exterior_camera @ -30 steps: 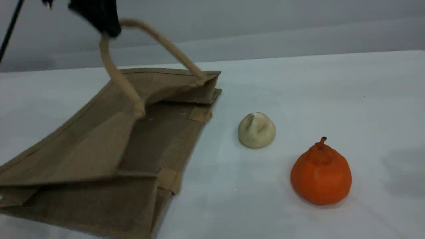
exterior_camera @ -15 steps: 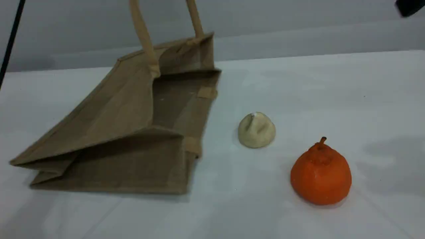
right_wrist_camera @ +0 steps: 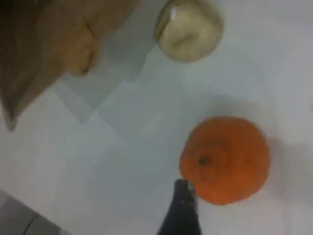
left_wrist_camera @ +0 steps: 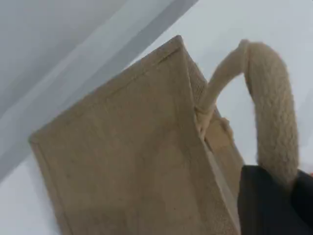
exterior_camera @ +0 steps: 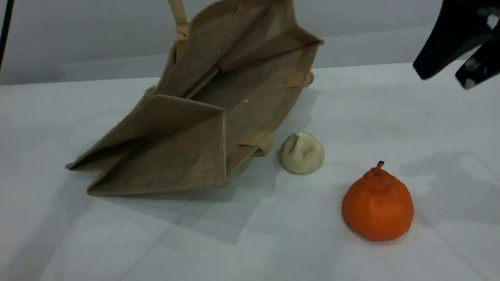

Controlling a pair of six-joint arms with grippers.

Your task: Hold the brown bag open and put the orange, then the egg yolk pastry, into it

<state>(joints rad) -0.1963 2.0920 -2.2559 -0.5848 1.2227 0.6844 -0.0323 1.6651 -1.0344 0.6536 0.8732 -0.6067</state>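
White tabletop [exterior_camera: 390,117] carries the orange [exterior_camera: 377,205] and egg yolk pastry [exterior_camera: 302,152], both untouched. Since a second ago the left claw [left_wrist_camera: 274,205], clenched on the beige handle [left_wrist_camera: 274,112], has hauled the brown bag [exterior_camera: 195,128] up from flat, mouth gaping toward the pastry. Right claw [exterior_camera: 457,74], now in frame, hangs spread well above the orange; pickup looks next.

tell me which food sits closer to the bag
The pastry, the pale ball right by the bag's corner; the orange sits farther out.

no readable text, labels, brands or numbers anywhere
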